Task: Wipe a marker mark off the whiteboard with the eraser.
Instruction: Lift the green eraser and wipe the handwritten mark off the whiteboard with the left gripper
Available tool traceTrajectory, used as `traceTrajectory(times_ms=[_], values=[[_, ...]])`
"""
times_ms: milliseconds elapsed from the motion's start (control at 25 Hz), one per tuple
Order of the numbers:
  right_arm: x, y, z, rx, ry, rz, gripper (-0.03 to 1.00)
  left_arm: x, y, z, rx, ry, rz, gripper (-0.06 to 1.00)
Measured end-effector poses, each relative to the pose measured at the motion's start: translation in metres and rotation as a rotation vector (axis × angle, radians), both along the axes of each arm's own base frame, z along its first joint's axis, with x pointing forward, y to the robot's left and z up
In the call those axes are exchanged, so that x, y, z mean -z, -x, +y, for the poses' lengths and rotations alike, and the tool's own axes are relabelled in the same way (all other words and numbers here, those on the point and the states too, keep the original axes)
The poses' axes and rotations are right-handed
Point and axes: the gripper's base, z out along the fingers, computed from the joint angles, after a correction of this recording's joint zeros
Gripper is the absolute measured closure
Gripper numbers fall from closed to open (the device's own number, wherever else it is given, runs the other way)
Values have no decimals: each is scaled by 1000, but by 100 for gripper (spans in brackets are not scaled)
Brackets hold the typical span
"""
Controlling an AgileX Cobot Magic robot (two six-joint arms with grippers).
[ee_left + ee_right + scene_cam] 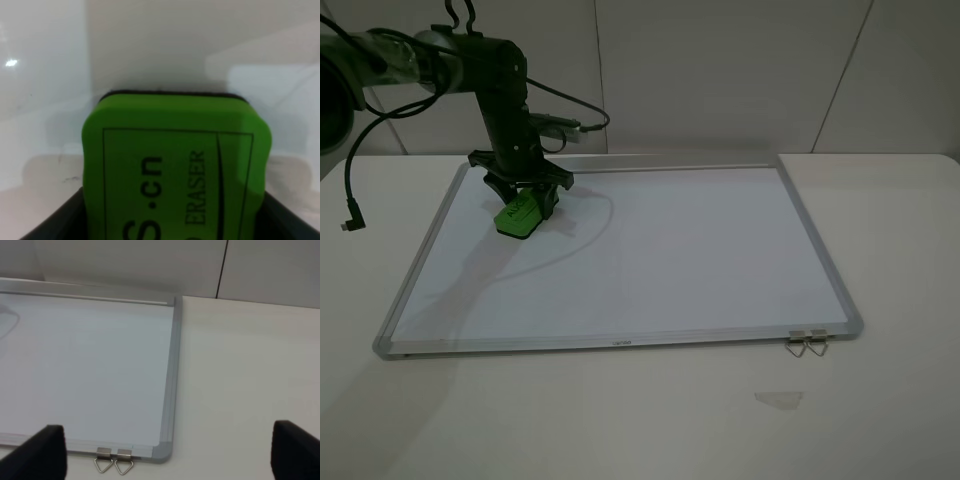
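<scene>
My left gripper (525,200) is shut on the bright green eraser (523,215) and presses its dark underside onto the far left part of the whiteboard (670,250). In the left wrist view the eraser (175,170) fills the lower middle of the frame, with dark fingers (50,222) on either side of it. No black marker mark shows on the board; the spot under the eraser is hidden. My right gripper (170,452) is open, its two dark fingertips wide apart, facing towards the whiteboard's (90,365) near right corner. It is outside the exterior view.
Two small metal clips (807,343) hang off the board's near right edge; the right wrist view shows them too (114,460). A black cable (355,215) dangles left of the board. A faint smudge (778,399) lies on the white table in front.
</scene>
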Motion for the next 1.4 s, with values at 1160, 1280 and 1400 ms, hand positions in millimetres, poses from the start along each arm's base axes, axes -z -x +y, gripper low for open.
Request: traceTrajectory(times_ms=[1160,1280,1400], values=[[0,0,0,0,0,0,15,1,-17,64,-156,-14,-20,35],[0,0,0,0,0,0,15,1,-11,31,-88,5,-15,35],[0,0,0,0,0,0,15,1,-3,-4,-6,18,-22,35]])
